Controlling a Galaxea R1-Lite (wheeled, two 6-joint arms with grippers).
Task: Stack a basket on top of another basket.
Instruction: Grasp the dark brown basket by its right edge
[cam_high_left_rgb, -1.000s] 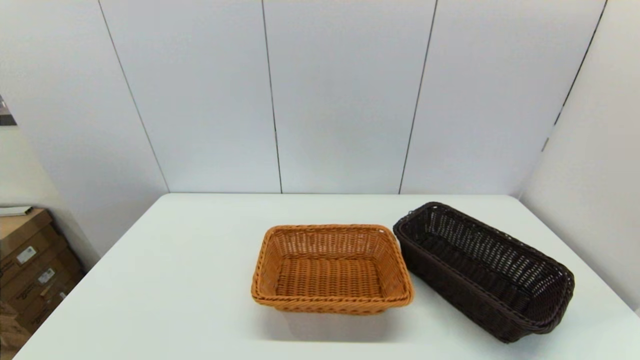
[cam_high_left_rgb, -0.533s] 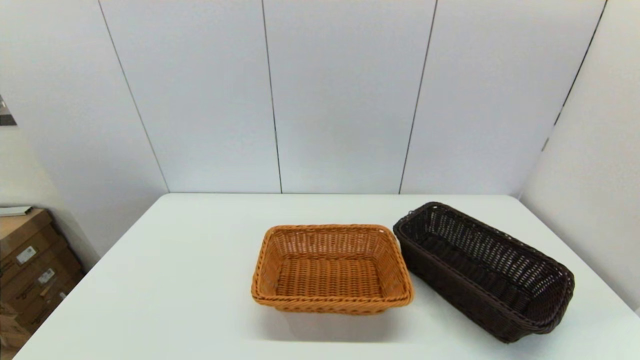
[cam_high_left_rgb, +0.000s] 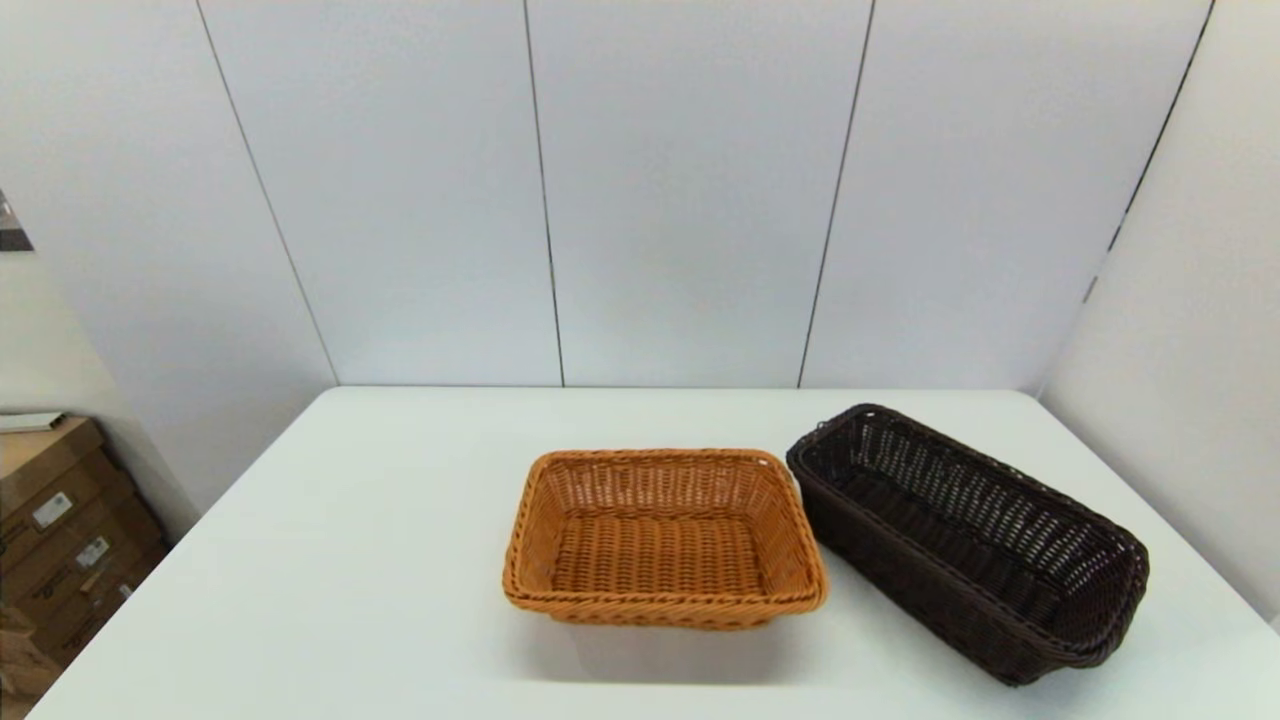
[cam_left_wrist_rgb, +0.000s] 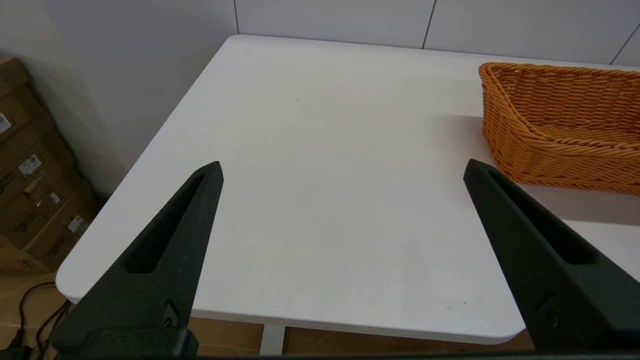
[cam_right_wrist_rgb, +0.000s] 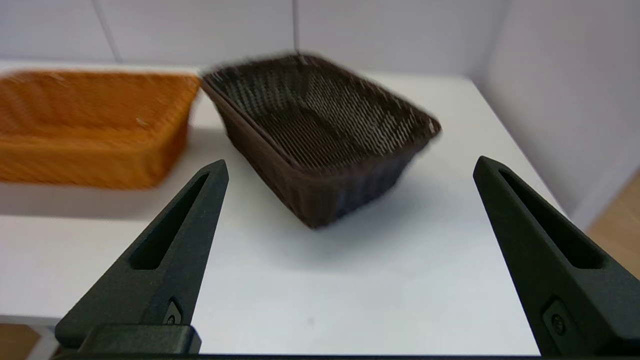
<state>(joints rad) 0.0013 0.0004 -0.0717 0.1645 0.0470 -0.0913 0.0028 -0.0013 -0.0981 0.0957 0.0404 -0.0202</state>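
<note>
Side by side: dark basket (cam_high_left_rgb: 968, 540), orange basket (cam_high_left_rgb: 664, 538)

The dark brown basket (cam_high_left_rgb: 968, 540), a long open-weave wicker rectangle with a rolled rim, sits upright and empty straight ahead of the right gripper (cam_right_wrist_rgb: 350, 167), beyond its wide-spread fingertips. The orange-tan basket (cam_high_left_rgb: 664, 538), braided-rimmed, upright and empty, lies just beside it, ahead of the left gripper (cam_left_wrist_rgb: 342, 167) toward its inner side.

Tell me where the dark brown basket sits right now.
In the head view the dark brown basket stands on the white table at the robot's right, set at an angle, right beside the orange-tan basket.
</note>
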